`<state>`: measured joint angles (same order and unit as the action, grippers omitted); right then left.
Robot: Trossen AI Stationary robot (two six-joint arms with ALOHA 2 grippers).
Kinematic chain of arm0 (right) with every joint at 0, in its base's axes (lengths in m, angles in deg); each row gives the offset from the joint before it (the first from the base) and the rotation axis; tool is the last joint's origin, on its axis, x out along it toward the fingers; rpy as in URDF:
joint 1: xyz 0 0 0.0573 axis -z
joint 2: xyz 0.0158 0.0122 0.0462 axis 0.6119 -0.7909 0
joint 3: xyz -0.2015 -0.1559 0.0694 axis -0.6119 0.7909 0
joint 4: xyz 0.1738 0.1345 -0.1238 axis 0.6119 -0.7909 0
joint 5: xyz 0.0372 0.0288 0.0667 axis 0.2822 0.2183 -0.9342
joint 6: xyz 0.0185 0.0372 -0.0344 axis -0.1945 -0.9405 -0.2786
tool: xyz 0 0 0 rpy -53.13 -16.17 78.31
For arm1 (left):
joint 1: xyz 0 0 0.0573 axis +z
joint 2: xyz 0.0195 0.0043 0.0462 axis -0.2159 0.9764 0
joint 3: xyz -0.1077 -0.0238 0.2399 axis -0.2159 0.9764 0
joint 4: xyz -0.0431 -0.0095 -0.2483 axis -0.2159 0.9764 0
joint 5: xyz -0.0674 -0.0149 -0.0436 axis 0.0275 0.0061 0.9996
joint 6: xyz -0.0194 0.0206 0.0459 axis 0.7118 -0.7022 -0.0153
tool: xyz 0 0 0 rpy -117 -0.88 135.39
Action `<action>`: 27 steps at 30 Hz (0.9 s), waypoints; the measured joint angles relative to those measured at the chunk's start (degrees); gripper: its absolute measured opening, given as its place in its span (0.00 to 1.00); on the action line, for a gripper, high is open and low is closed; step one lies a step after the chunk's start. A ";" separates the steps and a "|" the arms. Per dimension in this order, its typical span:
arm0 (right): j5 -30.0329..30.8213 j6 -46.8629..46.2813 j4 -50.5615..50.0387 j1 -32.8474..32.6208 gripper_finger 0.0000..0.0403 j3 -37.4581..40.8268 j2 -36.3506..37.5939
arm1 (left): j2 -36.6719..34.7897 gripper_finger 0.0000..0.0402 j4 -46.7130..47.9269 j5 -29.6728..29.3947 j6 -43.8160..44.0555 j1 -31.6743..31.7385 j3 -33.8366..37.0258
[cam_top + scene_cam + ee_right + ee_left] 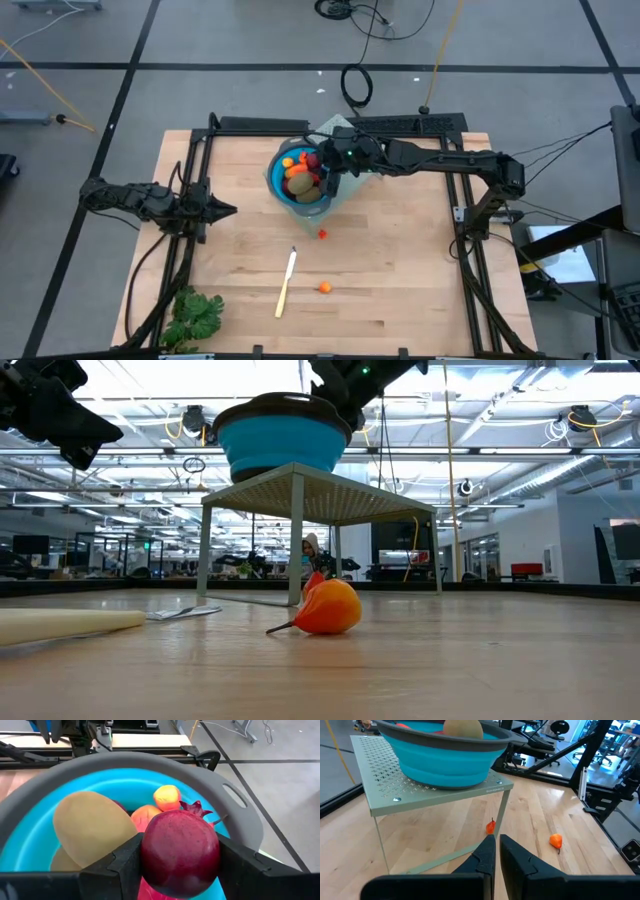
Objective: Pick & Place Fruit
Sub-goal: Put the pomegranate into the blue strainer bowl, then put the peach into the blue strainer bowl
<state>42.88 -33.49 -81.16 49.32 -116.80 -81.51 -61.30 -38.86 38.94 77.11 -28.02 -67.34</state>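
While most fruit already fills the smooth blue bowl point(301, 180) on its perforated metal stand point(435, 795), the job looks nearly done; the right gripper point(175, 865) pinches a glossy, crowned dark red pomegranate point(181, 851) just above it; the left gripper point(495, 854) waits aside, fingers pressed almost together; two tiny orange-red pieces point(325, 287) remain on the wooden table point(400, 270).

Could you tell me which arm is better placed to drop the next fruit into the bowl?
Right: its gripper holds a dark red fruit directly over the blue bowl. The left gripper sits empty, away at the table's left.
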 joint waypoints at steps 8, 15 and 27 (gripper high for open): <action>-0.02 0.96 -2.07 0.00 0.60 0.00 0.00 | 0.00 0.06 0.00 0.00 -0.11 0.00 0.00; 0.15 1.68 -1.48 0.00 0.62 0.00 0.00 | 0.00 0.06 0.00 0.00 -0.09 0.01 0.00; 0.47 3.47 2.89 -0.83 0.64 0.03 2.05 | 0.00 0.06 -0.02 0.02 -0.07 0.00 0.00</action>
<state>43.35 -30.02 -78.28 48.49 -116.77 -79.46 -61.30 -38.88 38.96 77.05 -28.02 -67.34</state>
